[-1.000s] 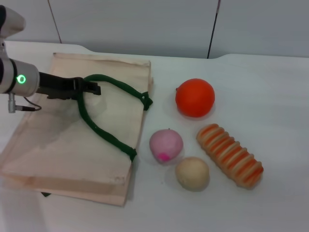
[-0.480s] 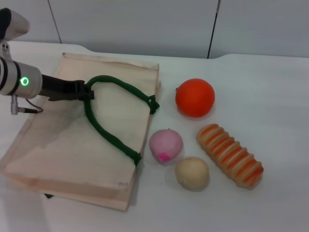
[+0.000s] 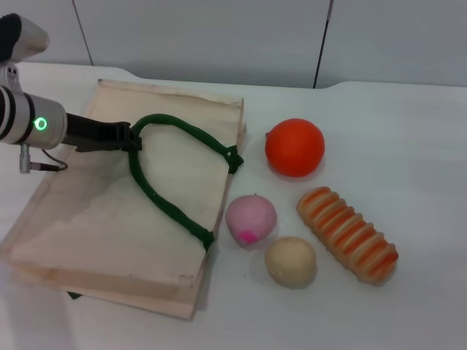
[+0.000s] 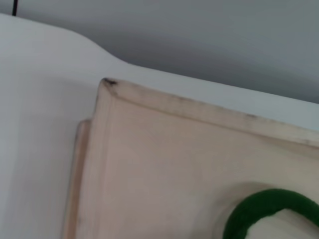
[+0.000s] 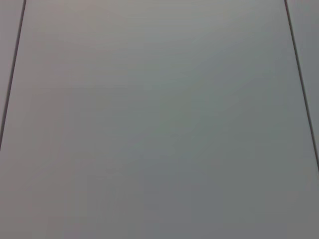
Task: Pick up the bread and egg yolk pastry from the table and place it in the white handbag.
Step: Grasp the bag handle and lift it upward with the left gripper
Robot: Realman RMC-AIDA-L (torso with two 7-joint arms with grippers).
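We find the handbag (image 3: 109, 211) lying flat on the left half of the bench (image 3: 408, 146), one short edge toward the far edge, the opposite one toward the near-left corner. Its green strap (image 3: 171, 171) loops across the upper cloth, both ends anchored along the bag's right edge.

Left gripper (image 3: 131, 136) reaches in from the left edge, above the far part of the bag. Its dark fingers (image 3: 120, 135) are clamped on the strap at the top of the loop. A green light shows on the arm's white wrist (image 3: 29, 124).

In the left wrist view we see a far corner of the bag (image 4: 164, 164), the bench beyond it, and a curve of the strap (image 4: 259, 209). The arm's own fingers do not appear there.

The food sits right of the bag, around the middle of the bench:
- orange ball (image 3: 294, 147), farthest from us, near the bag's right edge but apart from it;
- pink ball (image 3: 251, 219), magenta spot facing the near edge, just beside the bag's right edge;
- pastry (image 3: 290, 261), plain beige, nearest the near edge, close by the pink ball;
- bread (image 3: 347, 235), striped orange and cream, lying on a diagonal from mid-bench toward the near-right corner, just right of the pastry.

Pastry and bread do not touch. Both rest on the bench, outside the bag.

The right gripper is out of sight; the right wrist view shows only a grey panelled wall (image 5: 159, 119).
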